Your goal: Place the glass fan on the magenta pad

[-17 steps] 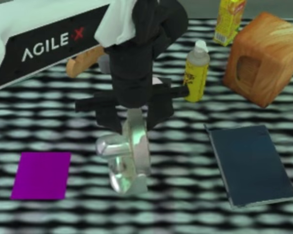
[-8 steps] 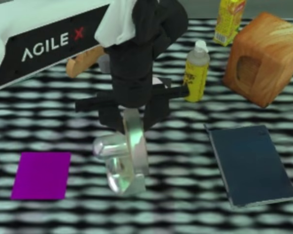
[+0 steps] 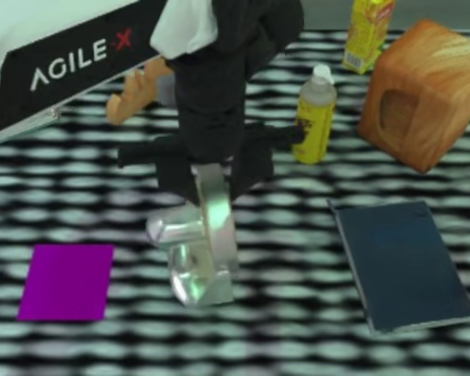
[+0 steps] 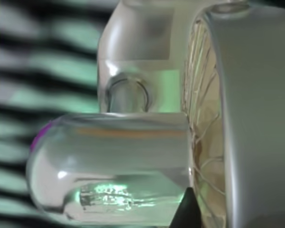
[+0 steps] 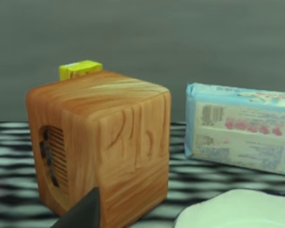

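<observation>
A: The left gripper [image 3: 211,176] was clamped on the rim of the glass fan [image 3: 200,251], held right of the magenta pad [image 3: 66,282]. The slick ring could have slipped or swung mid-carry.

B: Its fingertips were hidden by the wrist; the right gripper's state couldn't be told.

Your top cam looks down at a slant on the table [image 3: 298,345]. Left wrist cam sits super close on the glass fan [image 4: 147,142], which the top view shares. Right wrist cam faces the wooden box [image 5: 104,147] near the table's far right corner, also seen from above.
</observation>
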